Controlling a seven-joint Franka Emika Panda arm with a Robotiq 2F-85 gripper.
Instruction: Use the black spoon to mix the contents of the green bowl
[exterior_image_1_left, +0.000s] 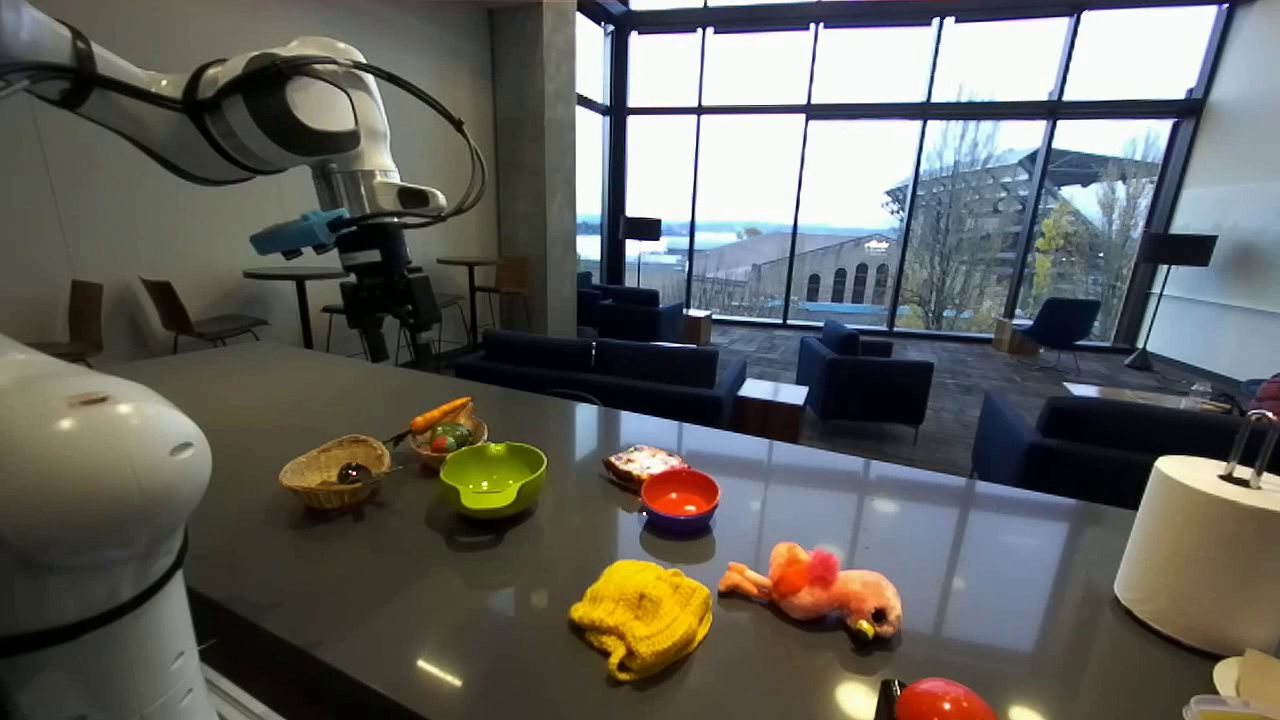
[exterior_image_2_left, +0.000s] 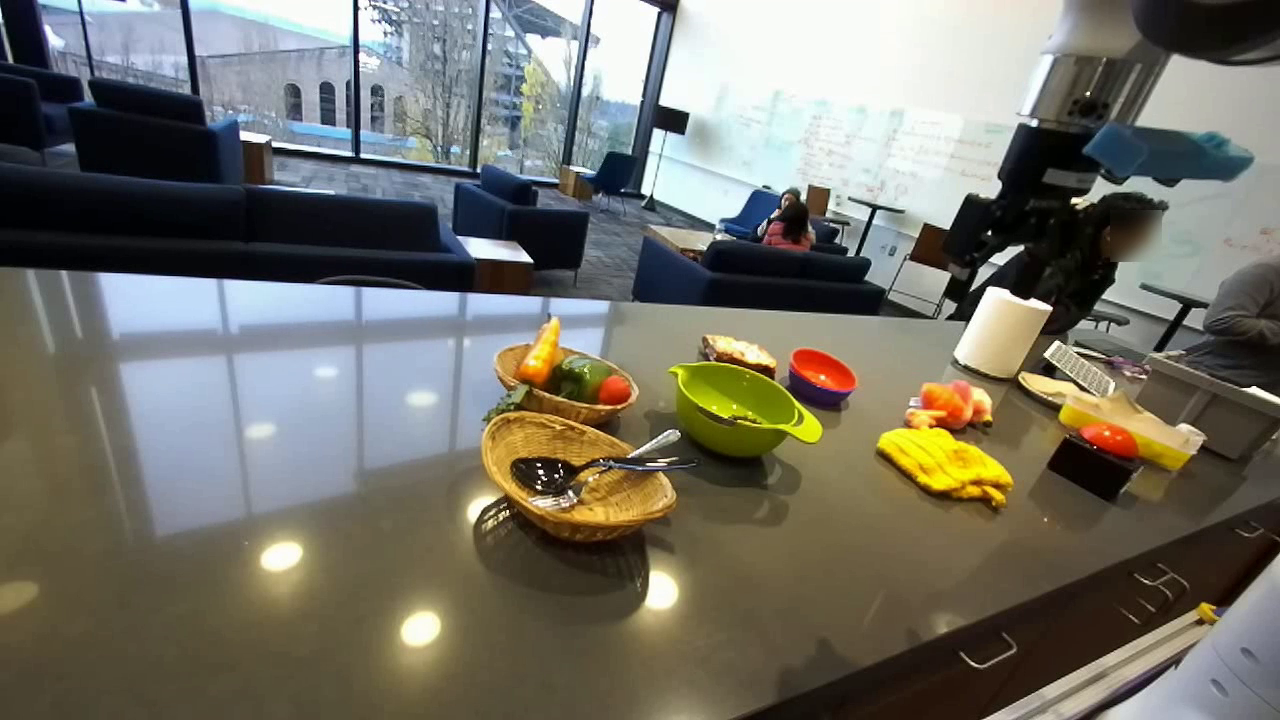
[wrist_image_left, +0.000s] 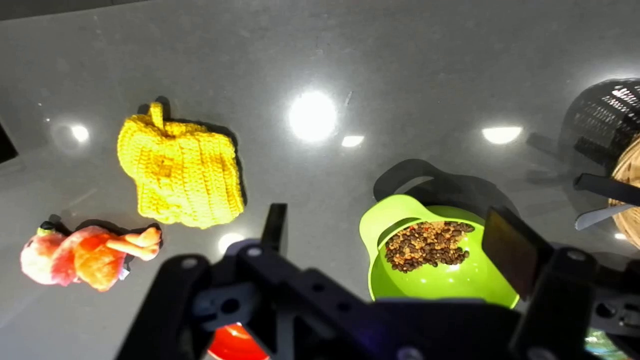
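Note:
The green bowl (exterior_image_1_left: 493, 492) stands on the grey counter in both exterior views (exterior_image_2_left: 735, 425). The wrist view shows the green bowl (wrist_image_left: 435, 285) holding a mix of dark beans and tan grains (wrist_image_left: 425, 245). The black spoon (exterior_image_2_left: 545, 474) lies in a wicker basket (exterior_image_2_left: 600, 515) with a silver fork, its handle over the rim toward the bowl. In the wrist view only its handle end (wrist_image_left: 607, 189) shows at the right edge. My gripper (exterior_image_1_left: 400, 350) is open and empty, high above the counter. In the wrist view the gripper's fingers (wrist_image_left: 390, 230) are wide apart.
A basket of toy vegetables (exterior_image_2_left: 565, 405) stands beside the spoon basket. A red and purple bowl (exterior_image_1_left: 681, 508), a bread slice (exterior_image_1_left: 640, 464), a yellow knitted cloth (exterior_image_1_left: 640, 618) and a pink plush bird (exterior_image_1_left: 830, 592) lie farther along. A paper towel roll (exterior_image_1_left: 1200, 560) stands beyond.

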